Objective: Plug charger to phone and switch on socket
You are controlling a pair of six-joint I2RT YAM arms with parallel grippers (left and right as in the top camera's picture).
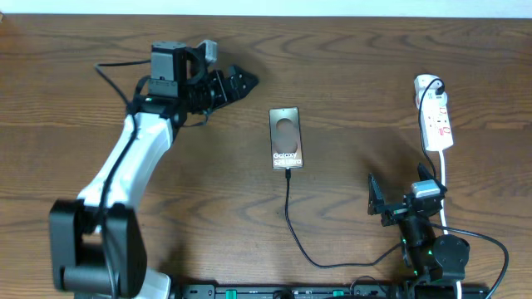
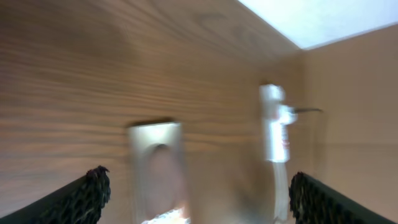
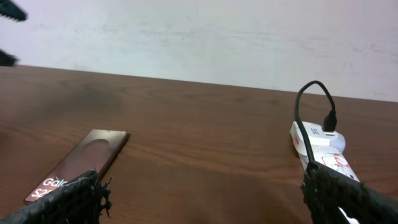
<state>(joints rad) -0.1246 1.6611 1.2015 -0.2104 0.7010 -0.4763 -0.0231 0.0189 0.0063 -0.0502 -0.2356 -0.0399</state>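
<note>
Phone (image 1: 286, 137) lies flat, bronze screen up, charger (image 1: 286, 199) touching its edge.

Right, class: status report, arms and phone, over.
Left gripper, right gripper open, empty. Thin black charger cable touching bronze smartphone, bottom edge. White power strip unobstructed.

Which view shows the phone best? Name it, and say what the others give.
The overhead view: the phone lies whole and sharp, screen up, Galaxy text readable. The left wrist view shows it blurred, cut off at the bottom. The right wrist view shows it at a shallow slant, text partly hidden.
</note>
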